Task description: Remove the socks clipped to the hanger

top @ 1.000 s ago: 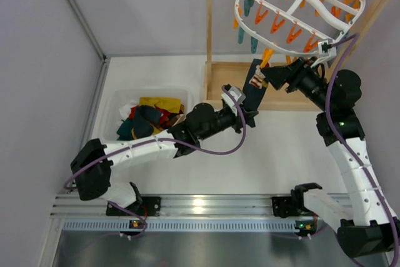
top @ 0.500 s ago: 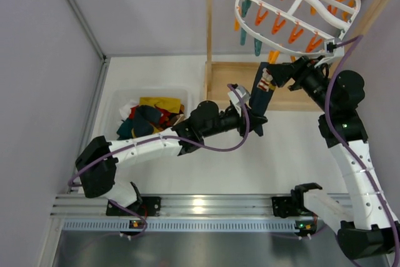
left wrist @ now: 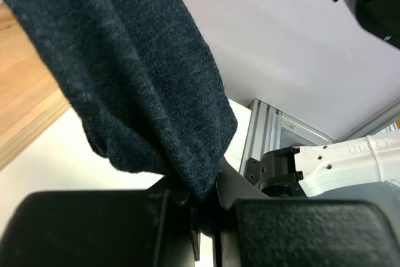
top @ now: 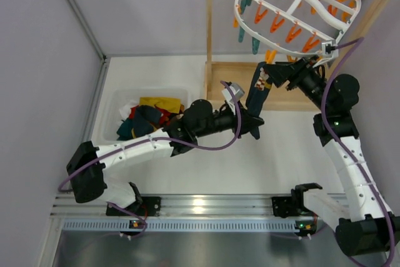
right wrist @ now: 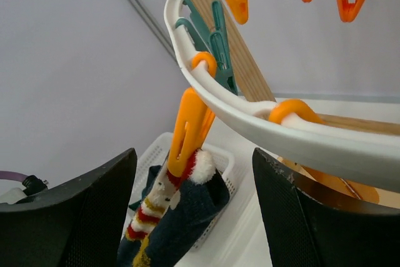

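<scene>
White tabletop (top: 187, 173) fills the top view. Light wooden rack frame (top: 209, 29) stands at 1 o'clock on it. White oval plastic hanger (right wrist: 281, 132) with cross ribs hangs tilted from the rack's top bar, with orange and teal clips along its rim and ribs. White plastic bin (top: 112, 101) sits at 9 o'clock, holding a mixed pile of red, navy and yellow clothes (top: 150, 117).

Left arm reaches from 7 o'clock toward centre. Right arm rises from 5 o'clock to under the hanger.

Dark navy sock with red, white and yellow pattern (top: 256, 95) hangs from the hanger's 6 o'clock rim, cuff up. One orange plastic clip (right wrist: 187, 129) bites the cuff.

Left gripper (left wrist: 203, 214) is at the sock's 6 o'clock, pressed together on its lower end; fabric bunches into the pinch.

Right gripper (right wrist: 195, 173) is spread wide, one finger at 9 and one at 3 o'clock of clip and cuff, touching neither.
</scene>
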`<move>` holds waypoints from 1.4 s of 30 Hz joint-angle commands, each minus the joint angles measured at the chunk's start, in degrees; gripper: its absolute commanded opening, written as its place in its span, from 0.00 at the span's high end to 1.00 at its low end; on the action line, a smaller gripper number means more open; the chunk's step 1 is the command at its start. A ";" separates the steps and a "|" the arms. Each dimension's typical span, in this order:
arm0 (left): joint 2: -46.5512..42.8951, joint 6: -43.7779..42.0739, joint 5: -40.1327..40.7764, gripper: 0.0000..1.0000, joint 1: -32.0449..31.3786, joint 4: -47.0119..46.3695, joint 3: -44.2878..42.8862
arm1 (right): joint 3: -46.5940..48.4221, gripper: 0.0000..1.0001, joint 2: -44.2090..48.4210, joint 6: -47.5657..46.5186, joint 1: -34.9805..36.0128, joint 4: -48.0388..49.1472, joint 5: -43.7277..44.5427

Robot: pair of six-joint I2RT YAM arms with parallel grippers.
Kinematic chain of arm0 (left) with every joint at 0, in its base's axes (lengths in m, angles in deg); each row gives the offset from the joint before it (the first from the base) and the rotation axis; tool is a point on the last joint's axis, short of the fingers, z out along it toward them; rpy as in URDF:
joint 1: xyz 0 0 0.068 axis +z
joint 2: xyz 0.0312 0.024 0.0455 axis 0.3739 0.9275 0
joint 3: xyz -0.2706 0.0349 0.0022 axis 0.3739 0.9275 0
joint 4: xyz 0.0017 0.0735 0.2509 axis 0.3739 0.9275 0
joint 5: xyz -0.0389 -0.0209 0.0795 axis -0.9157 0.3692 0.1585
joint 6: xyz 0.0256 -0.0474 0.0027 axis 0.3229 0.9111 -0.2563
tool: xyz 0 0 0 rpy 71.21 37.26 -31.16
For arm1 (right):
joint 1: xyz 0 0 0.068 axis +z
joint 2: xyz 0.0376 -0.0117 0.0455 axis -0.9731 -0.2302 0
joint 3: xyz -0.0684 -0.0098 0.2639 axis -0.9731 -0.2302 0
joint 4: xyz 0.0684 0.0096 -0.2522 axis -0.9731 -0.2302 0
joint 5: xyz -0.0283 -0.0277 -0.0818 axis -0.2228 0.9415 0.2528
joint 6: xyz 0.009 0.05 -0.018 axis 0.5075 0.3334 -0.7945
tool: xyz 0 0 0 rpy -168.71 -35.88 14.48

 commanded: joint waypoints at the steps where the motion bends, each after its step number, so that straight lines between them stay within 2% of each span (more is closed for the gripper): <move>1: -2.74 2.65 -0.18 1.00 0.02 2.65 -2.14 | -2.46 0.28 1.30 3.35 -0.59 10.05 2.28; 9: -3.97 4.68 0.88 1.00 0.02 7.84 -4.16 | -12.92 0.28 3.68 10.99 -0.50 24.70 9.84; 15: -4.32 5.64 -1.05 1.00 0.02 8.63 -5.04 | -14.95 0.29 -0.27 17.67 -0.50 37.45 4.32; 16: -4.32 5.82 -1.48 1.00 0.02 8.55 -5.21 | -15.30 0.29 -0.63 19.85 -0.50 42.78 4.31; 23: -4.15 6.96 -2.98 1.00 0.02 8.55 -6.01 | -19.96 0.31 -5.81 31.64 -0.42 61.98 7.47; 35: -3.09 8.02 -5.62 1.00 0.02 8.46 -6.97 | -18.64 0.32 -12.23 34.81 1.52 67.61 9.84; 42: -3.36 7.93 -5.27 1.00 0.02 8.55 -6.80 | -16.62 0.32 -19.51 42.63 2.04 80.79 8.62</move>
